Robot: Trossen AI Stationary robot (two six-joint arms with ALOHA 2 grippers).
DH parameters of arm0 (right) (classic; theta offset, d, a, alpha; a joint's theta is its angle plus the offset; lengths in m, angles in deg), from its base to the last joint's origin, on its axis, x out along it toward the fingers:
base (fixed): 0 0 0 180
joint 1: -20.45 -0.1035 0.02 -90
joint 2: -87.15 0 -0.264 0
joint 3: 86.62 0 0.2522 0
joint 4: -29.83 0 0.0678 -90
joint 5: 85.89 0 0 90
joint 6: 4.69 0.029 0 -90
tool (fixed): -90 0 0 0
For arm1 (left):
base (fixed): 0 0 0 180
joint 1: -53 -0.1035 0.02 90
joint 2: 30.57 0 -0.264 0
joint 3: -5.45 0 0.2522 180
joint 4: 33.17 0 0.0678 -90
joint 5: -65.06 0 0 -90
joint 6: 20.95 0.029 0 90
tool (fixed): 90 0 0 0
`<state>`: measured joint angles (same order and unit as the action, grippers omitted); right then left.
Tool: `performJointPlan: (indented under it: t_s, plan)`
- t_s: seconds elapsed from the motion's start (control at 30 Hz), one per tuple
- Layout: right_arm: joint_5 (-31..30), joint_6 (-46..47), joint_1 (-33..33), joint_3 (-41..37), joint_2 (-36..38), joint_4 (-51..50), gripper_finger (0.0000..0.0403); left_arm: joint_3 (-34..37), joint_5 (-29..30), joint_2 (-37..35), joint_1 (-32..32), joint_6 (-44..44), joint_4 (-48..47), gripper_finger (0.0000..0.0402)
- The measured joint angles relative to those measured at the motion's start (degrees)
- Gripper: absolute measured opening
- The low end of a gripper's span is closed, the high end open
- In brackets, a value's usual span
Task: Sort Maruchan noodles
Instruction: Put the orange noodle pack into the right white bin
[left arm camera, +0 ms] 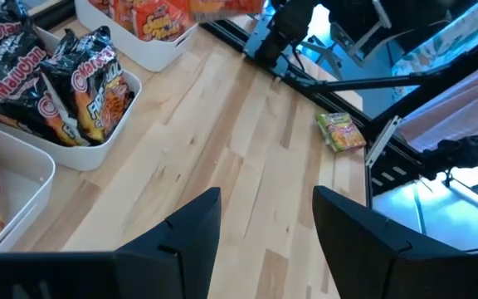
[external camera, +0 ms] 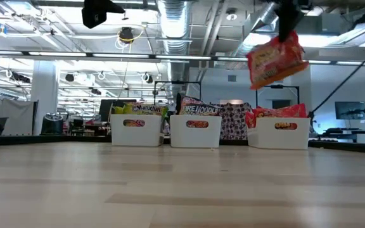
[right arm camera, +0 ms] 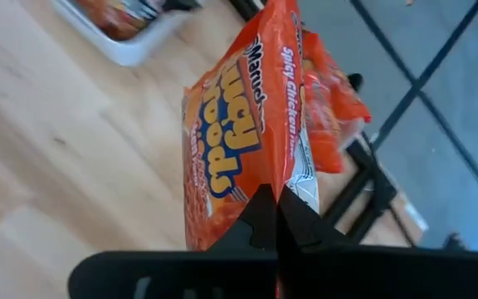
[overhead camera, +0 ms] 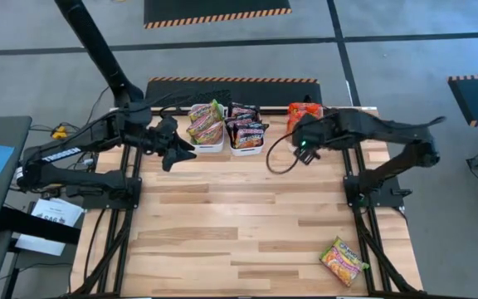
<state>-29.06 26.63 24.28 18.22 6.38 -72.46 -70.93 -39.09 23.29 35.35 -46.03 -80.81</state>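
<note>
Three white trays stand in a row at the table's far edge. The left tray (overhead camera: 207, 145) holds green-yellow Maruchan packets (overhead camera: 205, 122), the middle tray (overhead camera: 248, 150) dark ones (overhead camera: 246, 124), and the right tray (external camera: 282, 133) red ones (overhead camera: 303, 109). My right gripper (right arm camera: 276, 218) is shut on a red packet (external camera: 275, 61) high over the right tray. One green-yellow packet (overhead camera: 343, 260) lies flat near the table's near right corner. My left gripper (left arm camera: 264, 199) hovers open beside the left tray, holding nothing. My right gripper pinches the red packet between its two fingers at one edge seam (right arm camera: 287, 184). The fingers come from above, pointing down. The packet hangs below them, tilted, lifted clear above the right tray (external camera: 282, 133).
The wide wooden tabletop (overhead camera: 239, 224) in front of the trays is bare apart from the lone green-yellow packet (left arm camera: 341, 131). A black cable (overhead camera: 279, 158) loops beside the right arm. Arm frames stand along both side edges of the table.
</note>
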Motion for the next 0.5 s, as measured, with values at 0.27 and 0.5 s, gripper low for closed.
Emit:
performJointPlan:
  t_s: [0.27, 0.5]
  plan:
    - [3.0, -13.4, 9.8, -16.0, 10.3, 9.0, 0.0004, 0.0, 0.1, 0.6, 0.0, 0.0, 0.2, 0.0181]
    - [6.5, -26.8, 18.2, -24.2, 13.2, 19.3, 0.0004, 0.0, 3.7, 0.5, 0.0, 0.1, 0.3, 0.0181]
